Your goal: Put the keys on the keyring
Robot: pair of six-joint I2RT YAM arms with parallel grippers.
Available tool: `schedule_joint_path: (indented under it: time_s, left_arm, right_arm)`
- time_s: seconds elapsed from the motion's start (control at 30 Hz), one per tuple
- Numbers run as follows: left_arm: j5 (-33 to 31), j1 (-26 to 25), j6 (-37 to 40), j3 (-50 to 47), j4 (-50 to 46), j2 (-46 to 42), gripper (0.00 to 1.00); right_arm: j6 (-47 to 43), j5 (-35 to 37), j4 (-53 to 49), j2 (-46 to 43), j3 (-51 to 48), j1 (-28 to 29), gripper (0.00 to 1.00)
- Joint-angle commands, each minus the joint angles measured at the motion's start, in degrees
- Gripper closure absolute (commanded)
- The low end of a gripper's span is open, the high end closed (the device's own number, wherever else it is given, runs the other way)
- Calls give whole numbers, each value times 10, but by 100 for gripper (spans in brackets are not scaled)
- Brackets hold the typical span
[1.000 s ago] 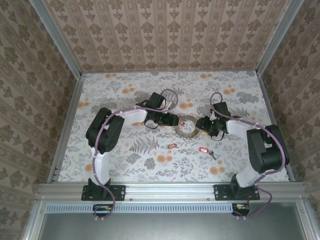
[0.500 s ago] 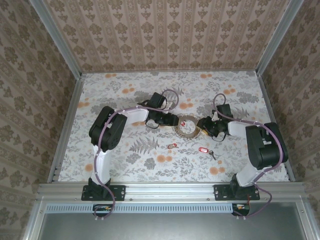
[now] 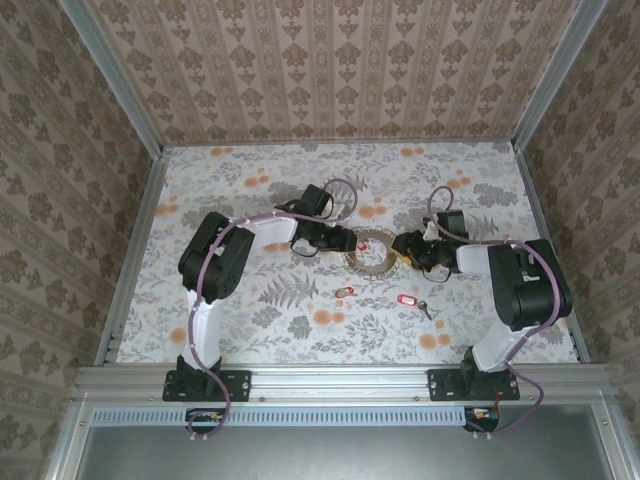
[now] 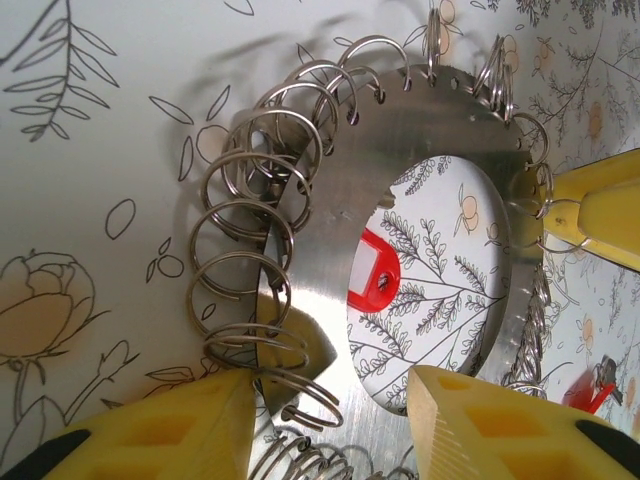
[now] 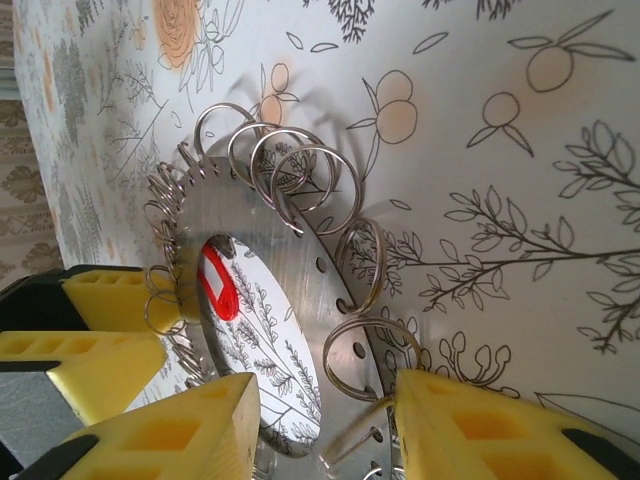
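The keyring (image 3: 374, 270) is a flat metal ring fringed with wire loops, at mid-table between both grippers. My left gripper (image 3: 345, 244) is partly open across its left band; in the left wrist view one finger of the left gripper (image 4: 330, 385) presses the loops at the keyring's (image 4: 330, 200) outer edge and the other reaches inside the hole. My right gripper (image 3: 403, 248) is partly open across the opposite band, with the right gripper (image 5: 325, 395) straddling the keyring (image 5: 270, 215). One red-tagged key (image 4: 375, 275) (image 5: 217, 283) lies on the table inside the hole. Two more keys (image 3: 346, 292) (image 3: 406, 299) lie nearer me.
The floral tablecloth (image 3: 250, 190) covers the table, with patterned walls on three sides and metal rails (image 3: 135, 240) along the edges. Both arms bend inward from their bases at the near edge. Open cloth lies behind the ring and at the front left.
Both grippers have narrowed onto the keyring's bands. The ring has shifted slightly toward the far side and looks a little raised. The right arm's elbow has swung inward.
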Motion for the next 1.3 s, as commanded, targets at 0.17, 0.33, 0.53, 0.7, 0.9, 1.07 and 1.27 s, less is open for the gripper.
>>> schedule_joint_path:
  time_s: [0.17, 0.33, 0.53, 0.7, 0.9, 1.07, 1.27]
  left_arm:
    - [10, -1, -2, -7, 2, 33, 58]
    - [23, 5, -10, -15, 19, 39, 58]
    - [28, 10, -21, -26, 37, 40, 58]
    - [33, 14, -27, -29, 45, 39, 58]
    - [33, 19, -32, -38, 55, 18, 57]
    - [29, 27, -42, -54, 69, -22, 51]
    - [-1, 42, -66, -97, 102, -99, 34]
  right_arm:
    - [-35, 10, 7, 39, -2, 8, 54]
    - [-32, -23, 44, 47, 0, 9, 56]
    - [-48, -27, 34, 48, 10, 8, 61]
    - [-48, -39, 43, 48, 12, 8, 69]
    - [-48, -25, 35, 27, 6, 6, 77]
    - [-38, -35, 43, -4, -7, 1, 87]
    - [-5, -50, 62, -57, -26, -7, 88]
